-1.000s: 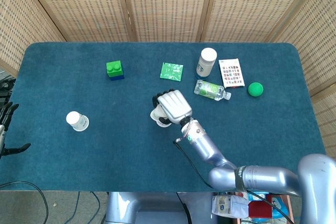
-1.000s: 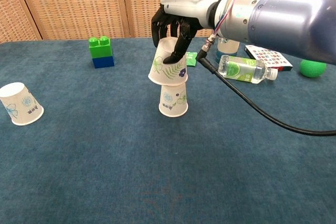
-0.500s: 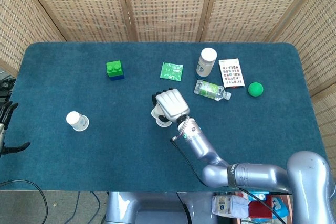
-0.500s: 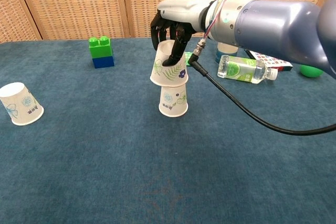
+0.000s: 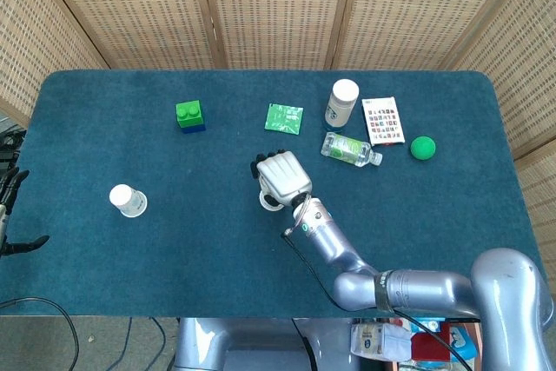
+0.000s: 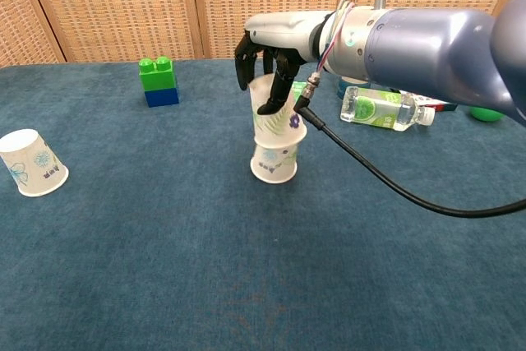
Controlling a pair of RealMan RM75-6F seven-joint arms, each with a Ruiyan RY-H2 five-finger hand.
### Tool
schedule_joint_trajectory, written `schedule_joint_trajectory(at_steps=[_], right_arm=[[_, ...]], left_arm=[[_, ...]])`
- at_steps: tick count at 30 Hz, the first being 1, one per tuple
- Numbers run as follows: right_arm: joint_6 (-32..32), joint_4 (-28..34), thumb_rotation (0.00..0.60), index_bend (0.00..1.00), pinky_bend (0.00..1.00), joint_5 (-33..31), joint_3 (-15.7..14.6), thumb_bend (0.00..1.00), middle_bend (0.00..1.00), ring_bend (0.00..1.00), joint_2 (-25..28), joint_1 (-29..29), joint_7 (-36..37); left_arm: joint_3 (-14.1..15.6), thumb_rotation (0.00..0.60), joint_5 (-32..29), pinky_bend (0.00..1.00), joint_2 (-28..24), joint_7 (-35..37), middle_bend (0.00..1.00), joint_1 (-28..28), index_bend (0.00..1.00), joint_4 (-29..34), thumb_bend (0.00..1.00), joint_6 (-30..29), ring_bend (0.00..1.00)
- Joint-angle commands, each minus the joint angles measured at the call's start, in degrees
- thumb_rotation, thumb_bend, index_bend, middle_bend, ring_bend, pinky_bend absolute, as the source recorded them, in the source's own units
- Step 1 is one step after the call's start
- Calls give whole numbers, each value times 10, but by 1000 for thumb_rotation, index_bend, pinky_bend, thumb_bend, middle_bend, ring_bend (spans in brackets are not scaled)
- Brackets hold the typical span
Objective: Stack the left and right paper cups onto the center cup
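My right hand (image 6: pixel 265 70) grips an upside-down paper cup with a leaf print (image 6: pixel 278 123) from above, with the fingers around its top. That cup sits low over the center cup (image 6: pixel 274 166), slightly tilted, and only the center cup's lower band shows. In the head view the right hand (image 5: pixel 282 175) covers both cups, apart from a bit of rim (image 5: pixel 270 202). The left paper cup (image 6: pixel 33 163) stands upside down, alone, at the table's left (image 5: pixel 129 201). My left hand (image 5: pixel 10 213) is at the far left edge, off the table, with its fingers spread and nothing in it.
A green block stack (image 5: pixel 189 115) stands at the back left. Behind and to the right of the cups are a green packet (image 5: pixel 284 117), a white bottle (image 5: pixel 342 102), a lying water bottle (image 6: pixel 382 109), a printed card (image 5: pixel 382 120) and a green ball (image 5: pixel 423 148). A black cable trails from the right wrist.
The right hand has lowered the leaf-print cup from just above the center cup down over it. The left cup and the left hand have not moved.
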State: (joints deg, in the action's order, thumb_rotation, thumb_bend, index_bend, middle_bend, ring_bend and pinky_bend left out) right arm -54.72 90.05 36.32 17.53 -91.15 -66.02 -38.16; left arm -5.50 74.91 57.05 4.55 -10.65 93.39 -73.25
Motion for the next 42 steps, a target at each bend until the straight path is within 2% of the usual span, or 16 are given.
schedule_joint_trajectory(at_steps=[1, 7, 12, 15, 18, 20, 21, 23, 25, 26, 28, 34, 38, 42], right_arm=[[2, 3, 600, 347, 151, 7, 1, 279, 207, 166, 4, 0, 10], [6, 12, 600, 341, 136, 1, -6, 278, 205, 161, 14, -2, 12], [-6, 38, 600, 341, 136, 29, -16, 278, 205, 161, 34, 10, 22], [-17, 83, 600, 341, 136, 80, -34, 272, 202, 162, 74, 40, 45], [-35, 116, 600, 330, 88, 142, -59, 175, 174, 128, 113, 75, 70], [-65, 136, 600, 256, 18, 232, -96, 42, 92, 44, 155, 121, 107], [-91, 133, 600, 219, 5, 290, -120, 14, 59, 22, 178, 150, 129], [-135, 114, 600, 115, 0, 364, -150, 0, 3, 0, 201, 187, 156], [-210, 81, 600, 55, 0, 424, -192, 0, 0, 0, 230, 253, 205], [-258, 58, 600, 35, 0, 458, -215, 0, 0, 0, 244, 295, 251], [-302, 22, 600, 18, 0, 485, -233, 0, 0, 0, 249, 336, 293], [-392, -53, 600, 13, 0, 510, -248, 0, 0, 0, 228, 429, 370], [-451, -91, 600, 13, 0, 515, -238, 0, 0, 0, 194, 485, 414], [-468, -117, 600, 13, 0, 523, -225, 0, 0, 0, 180, 507, 447]], left_arm=[[0, 600, -1, 0, 0, 0, 0, 0, 0, -1, 133, 0, 0], [0, 600, 0, 0, 0, 0, 0, 0, 0, 0, 133, 0, 0], [1, 600, 2, 0, 1, 0, 0, -1, 0, -1, 133, 1, 0], [1, 600, 4, 0, 4, 4, 0, -3, 0, -7, 133, 3, 0], [2, 600, 6, 0, 6, 8, 0, -5, 0, -13, 132, 8, 0], [3, 600, 10, 0, 9, 12, 0, -8, 0, -19, 133, 13, 0], [4, 600, 12, 0, 11, 11, 0, -10, 0, -22, 133, 15, 0], [4, 600, 13, 0, 14, 8, 0, -12, 0, -25, 133, 16, 0], [2, 600, 16, 0, 18, 3, 0, -17, 0, -26, 133, 18, 0], [1, 600, 16, 0, 20, -3, 0, -20, 0, -26, 133, 18, 0], [-1, 600, 14, 0, 20, -9, 0, -24, 0, -24, 133, 22, 0], [-8, 600, 6, 0, 21, -17, 0, -46, 0, -18, 133, 51, 0], [-13, 600, 23, 0, 32, 38, 0, -95, 0, -38, 133, 127, 0], [-16, 600, 18, 0, 54, 19, 0, -121, 0, -66, 133, 154, 0]])
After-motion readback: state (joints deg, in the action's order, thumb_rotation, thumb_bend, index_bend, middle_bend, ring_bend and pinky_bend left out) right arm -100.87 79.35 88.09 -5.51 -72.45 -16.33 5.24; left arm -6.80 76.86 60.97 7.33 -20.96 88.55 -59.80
